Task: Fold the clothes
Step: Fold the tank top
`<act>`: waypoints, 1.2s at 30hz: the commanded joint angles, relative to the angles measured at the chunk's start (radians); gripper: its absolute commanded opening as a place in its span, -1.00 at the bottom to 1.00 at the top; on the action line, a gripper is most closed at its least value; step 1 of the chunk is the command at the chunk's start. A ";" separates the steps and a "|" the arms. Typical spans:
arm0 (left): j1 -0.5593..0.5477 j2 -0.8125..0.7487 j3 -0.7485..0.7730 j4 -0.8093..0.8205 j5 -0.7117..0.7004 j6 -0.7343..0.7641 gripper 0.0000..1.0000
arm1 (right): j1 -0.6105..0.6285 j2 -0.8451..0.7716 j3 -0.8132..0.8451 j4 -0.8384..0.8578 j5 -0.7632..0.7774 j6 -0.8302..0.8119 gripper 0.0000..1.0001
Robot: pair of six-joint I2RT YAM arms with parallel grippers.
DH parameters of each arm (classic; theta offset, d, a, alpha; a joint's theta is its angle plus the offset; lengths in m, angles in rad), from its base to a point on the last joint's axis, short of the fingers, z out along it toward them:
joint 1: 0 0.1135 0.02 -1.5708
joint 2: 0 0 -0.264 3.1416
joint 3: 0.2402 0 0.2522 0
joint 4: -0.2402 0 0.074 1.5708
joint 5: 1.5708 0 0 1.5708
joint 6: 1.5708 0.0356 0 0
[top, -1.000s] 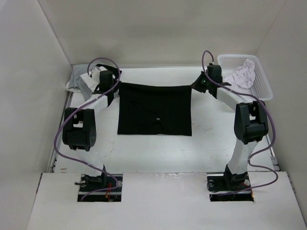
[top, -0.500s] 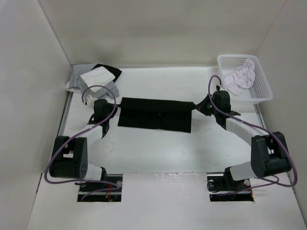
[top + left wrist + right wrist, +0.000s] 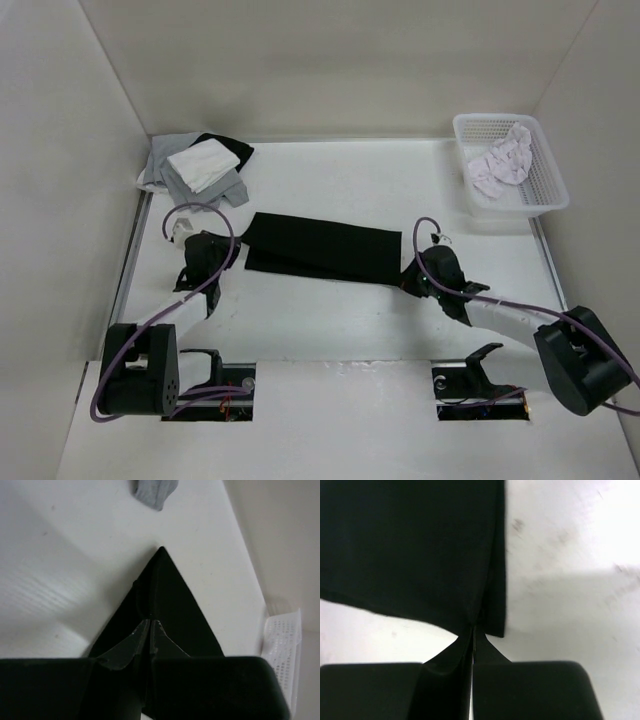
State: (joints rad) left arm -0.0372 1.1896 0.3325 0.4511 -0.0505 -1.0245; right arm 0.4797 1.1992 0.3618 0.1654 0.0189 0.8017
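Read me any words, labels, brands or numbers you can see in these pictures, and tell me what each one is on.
None: no text is readable in any view. The black T-shirt, the white basket, the patterned garment in it and the garment pile show no lettering.

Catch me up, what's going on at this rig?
Both arms are folding the black T-shirt. The left tool and the right tool are each shut on one end of it. It lies doubled into a long band across the table. A garment pile sits far left; a basket holding a patterned garment, far right.
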 commanded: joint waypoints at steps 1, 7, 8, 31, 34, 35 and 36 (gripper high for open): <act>0.010 -0.030 -0.052 0.034 0.043 0.017 -0.96 | 0.010 -0.006 -0.027 0.057 0.073 0.068 -0.95; 0.052 -0.114 -0.131 -0.006 0.048 0.017 -0.70 | -0.063 -0.070 -0.015 0.017 0.078 0.041 -0.55; 0.073 -0.133 -0.133 -0.026 0.041 0.017 -0.63 | -0.071 -0.087 -0.014 0.016 0.078 0.033 -0.44; -0.621 0.254 0.157 0.066 -0.092 0.038 -0.67 | -0.227 0.275 0.051 0.315 -0.266 0.111 -0.63; -0.658 0.303 0.140 0.083 -0.094 0.026 -0.68 | -0.232 0.290 0.036 0.376 -0.264 0.143 -0.91; -0.668 0.321 0.137 0.090 -0.092 0.020 -0.69 | -0.238 0.280 0.025 0.385 -0.252 0.149 -0.96; -0.674 0.335 0.134 0.093 -0.091 0.011 -0.69 | -0.243 0.263 0.014 0.387 -0.237 0.152 -0.98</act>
State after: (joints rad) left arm -0.6910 1.4975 0.4824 0.4774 -0.1459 -0.9886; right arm 0.2531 1.4834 0.3885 0.4500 -0.2153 0.9192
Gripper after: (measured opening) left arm 0.159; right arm 0.022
